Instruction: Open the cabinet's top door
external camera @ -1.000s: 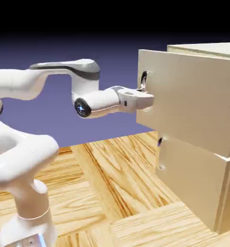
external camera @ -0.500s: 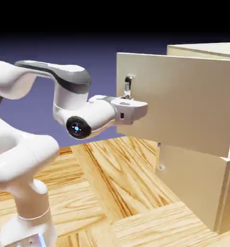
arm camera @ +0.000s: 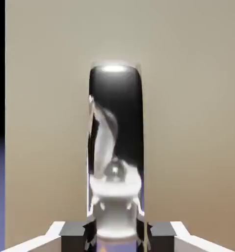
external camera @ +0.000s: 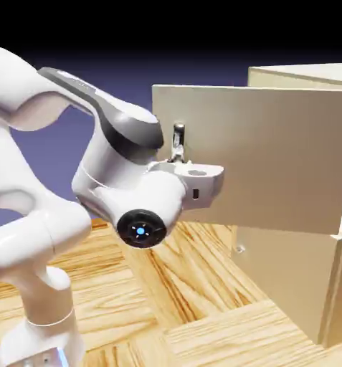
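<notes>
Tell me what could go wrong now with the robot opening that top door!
The gripper is closed on the shiny handle near one end, so it might slip off as the door swings. The arm is bent sharply close to the door, so it could perhaps bump the door or run out of room to pull.

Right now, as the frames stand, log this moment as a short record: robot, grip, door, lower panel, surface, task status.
robot: white arm, reaching to the cabinet
grip: jaws closed on the shiny upper handle, one finger on each side
top door: upper beige panel, swung open, standing out from the cabinet
lower panel: beige, closed
surface: wood-patterned floor
status: top door partly open; full extent cannot be told
</notes>
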You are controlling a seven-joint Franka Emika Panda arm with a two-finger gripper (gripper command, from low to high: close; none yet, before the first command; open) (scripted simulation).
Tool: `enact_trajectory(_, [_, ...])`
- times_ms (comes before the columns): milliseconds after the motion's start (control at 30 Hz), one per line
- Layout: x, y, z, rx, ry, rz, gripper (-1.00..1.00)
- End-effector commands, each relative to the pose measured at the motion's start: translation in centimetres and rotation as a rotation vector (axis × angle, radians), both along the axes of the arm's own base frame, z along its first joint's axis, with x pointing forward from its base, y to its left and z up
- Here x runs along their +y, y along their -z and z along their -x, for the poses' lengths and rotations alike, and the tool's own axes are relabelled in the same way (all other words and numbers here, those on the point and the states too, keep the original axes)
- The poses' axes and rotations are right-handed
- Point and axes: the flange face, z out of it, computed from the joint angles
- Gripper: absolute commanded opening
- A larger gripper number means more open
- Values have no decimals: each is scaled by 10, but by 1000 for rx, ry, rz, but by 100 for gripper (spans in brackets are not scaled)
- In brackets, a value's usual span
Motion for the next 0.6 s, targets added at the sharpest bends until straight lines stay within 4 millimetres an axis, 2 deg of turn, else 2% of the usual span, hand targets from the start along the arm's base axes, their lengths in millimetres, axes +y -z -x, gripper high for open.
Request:
enact_trajectory(0, [-8,0,1,0,-21,0,-100])
enact_trajectory(267, [-78,0,3,0,-202,0,-100])
enact_trajectory(567, [-149,0,-8,0,-391,0,-100])
